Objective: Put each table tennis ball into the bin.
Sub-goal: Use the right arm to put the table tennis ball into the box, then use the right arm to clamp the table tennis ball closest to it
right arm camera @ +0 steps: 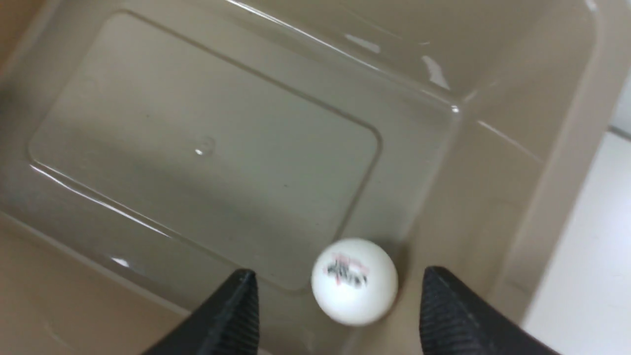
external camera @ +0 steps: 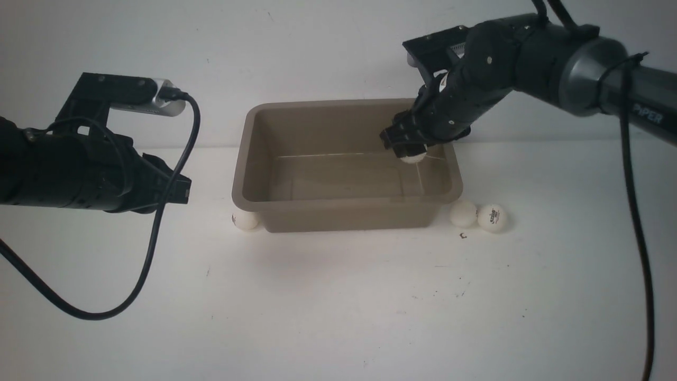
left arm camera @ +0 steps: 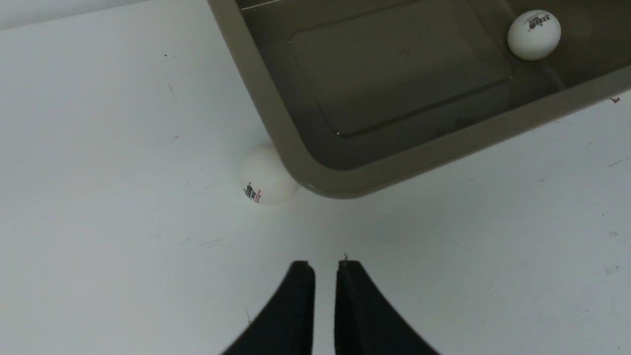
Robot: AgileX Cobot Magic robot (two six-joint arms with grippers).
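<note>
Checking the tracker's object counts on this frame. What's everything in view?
bin: 1, taupe, middle of the table, toward the back wall
ball in the bin: 1, white with a dark logo, below the right gripper's open jaws, touching neither
left-corner ball: 1, white with a logo, on the table, tucked under the rim at the bin's front left corner
right-corner balls: 2, white, side by side on the table just off the bin's front right corner; the outer one shows a logo
table: 1, white, under everything
cables: 2, black, one looping down from the left wrist camera, one hanging from the right arm
left gripper: 1, black, shut, empty, left of the bin
right gripper: 1, black, open, over the bin by its right wall
</note>
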